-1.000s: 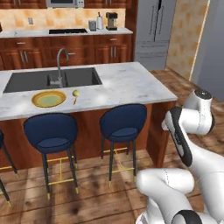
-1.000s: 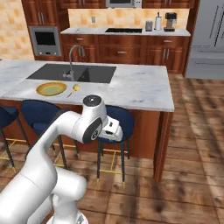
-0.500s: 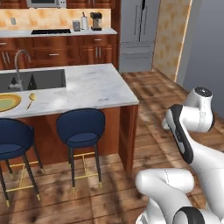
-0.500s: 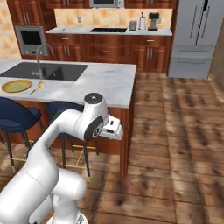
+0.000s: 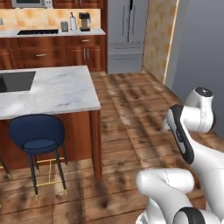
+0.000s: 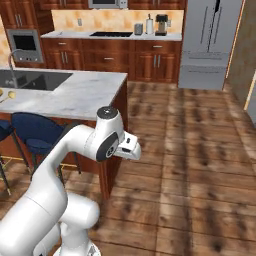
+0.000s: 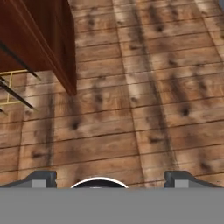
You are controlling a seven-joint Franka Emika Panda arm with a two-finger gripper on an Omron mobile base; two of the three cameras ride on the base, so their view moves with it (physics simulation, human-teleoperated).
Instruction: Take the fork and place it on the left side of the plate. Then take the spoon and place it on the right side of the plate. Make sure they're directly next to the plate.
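Yellow spoon (image 6: 9, 94), round-bowled, lies at the marble worktop's (image 6: 75, 95) far left edge. Gripper (image 7: 105, 177) jaws spread wide, empty, over wooden floor (image 7: 144, 87).

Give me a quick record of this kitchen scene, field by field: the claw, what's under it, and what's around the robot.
claw: claw open, nothing between its tips
below claw: brown wooden plank floor
island: white marble-topped wooden island
sink: dark sink set in the island top
seat: dark blue round stool at the island
spoon: small yellow spoon on the island, far from the claw
far wall: grey refrigerator
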